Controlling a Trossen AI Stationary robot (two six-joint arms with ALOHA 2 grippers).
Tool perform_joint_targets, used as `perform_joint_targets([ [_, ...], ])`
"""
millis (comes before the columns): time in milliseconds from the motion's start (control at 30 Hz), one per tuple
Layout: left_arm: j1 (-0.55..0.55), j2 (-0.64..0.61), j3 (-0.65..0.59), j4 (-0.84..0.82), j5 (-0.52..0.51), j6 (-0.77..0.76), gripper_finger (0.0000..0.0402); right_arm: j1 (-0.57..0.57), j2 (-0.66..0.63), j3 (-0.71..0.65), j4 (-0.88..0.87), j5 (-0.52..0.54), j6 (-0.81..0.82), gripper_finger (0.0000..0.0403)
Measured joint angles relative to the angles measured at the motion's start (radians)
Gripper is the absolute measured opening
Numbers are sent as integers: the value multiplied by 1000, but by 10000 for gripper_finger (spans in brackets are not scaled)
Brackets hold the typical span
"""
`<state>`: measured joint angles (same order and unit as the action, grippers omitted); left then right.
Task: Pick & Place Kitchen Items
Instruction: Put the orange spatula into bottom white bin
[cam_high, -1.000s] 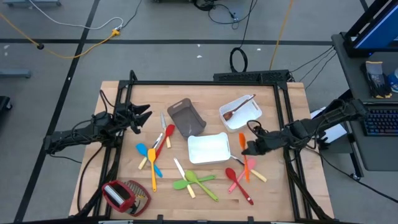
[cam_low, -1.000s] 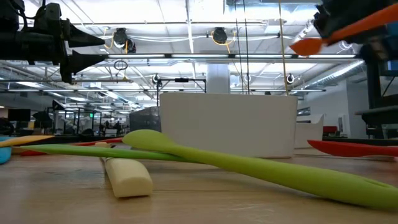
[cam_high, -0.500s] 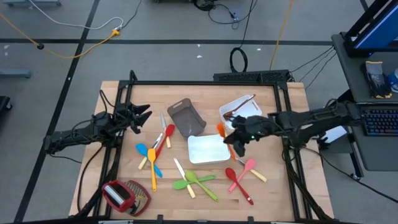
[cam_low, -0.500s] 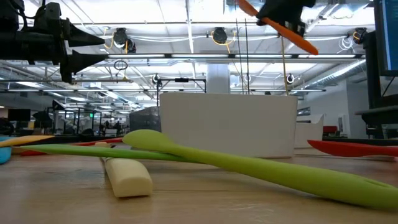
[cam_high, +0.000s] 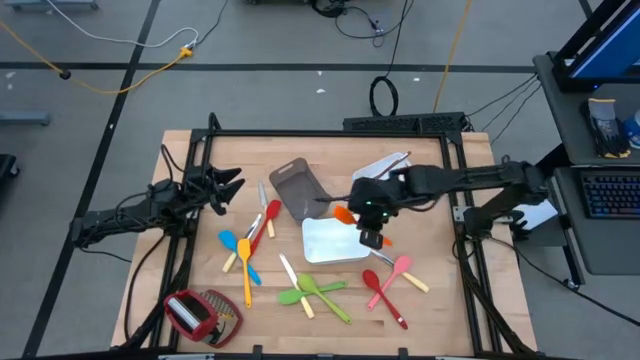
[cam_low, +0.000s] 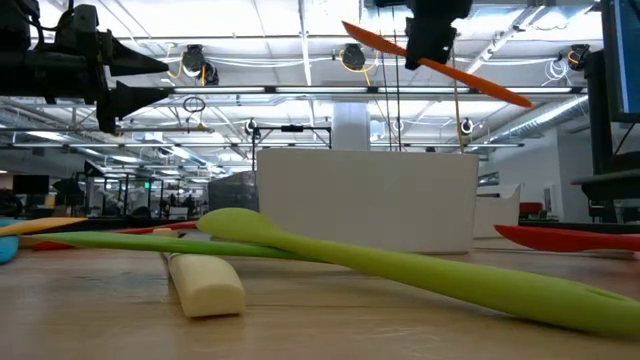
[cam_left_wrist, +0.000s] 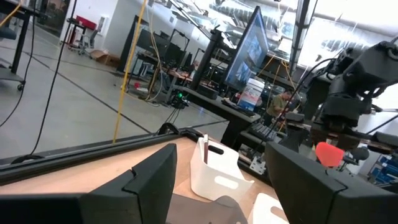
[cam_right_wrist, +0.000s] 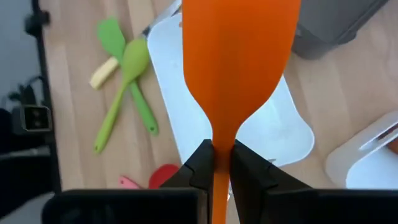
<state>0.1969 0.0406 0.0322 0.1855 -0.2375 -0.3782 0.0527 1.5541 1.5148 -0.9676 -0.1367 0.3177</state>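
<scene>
Since the right gripper (cam_right_wrist: 219, 163) is clamped on the orange spatula (cam_right_wrist: 235, 56) up in the air over the white tray (cam_high: 335, 245), I'd lower it flat before letting go, while the left gripper (cam_high: 228, 187) waits spread wide over the table's left side.

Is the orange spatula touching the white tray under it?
Apart. The low view shows the orange spatula, in the right gripper, well above the white tray, with open room showing between them.
</scene>
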Motion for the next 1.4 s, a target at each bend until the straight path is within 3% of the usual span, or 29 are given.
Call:
perform_joint_targets([
  [167,0,0,0,-2,0,0,250,-29,102,94,-88,-50,-93,24],
  [467,0,0,0,-3,0,7,250,-61,308,296,-311,-47,-285,22],
  [833,0,0,0,-3,0,10,250,-60,551,564,-607,31,-393,23],
  [1400,0,0,0,-3,0,8,250,-69,586,607,-600,-49,-420,24],
])
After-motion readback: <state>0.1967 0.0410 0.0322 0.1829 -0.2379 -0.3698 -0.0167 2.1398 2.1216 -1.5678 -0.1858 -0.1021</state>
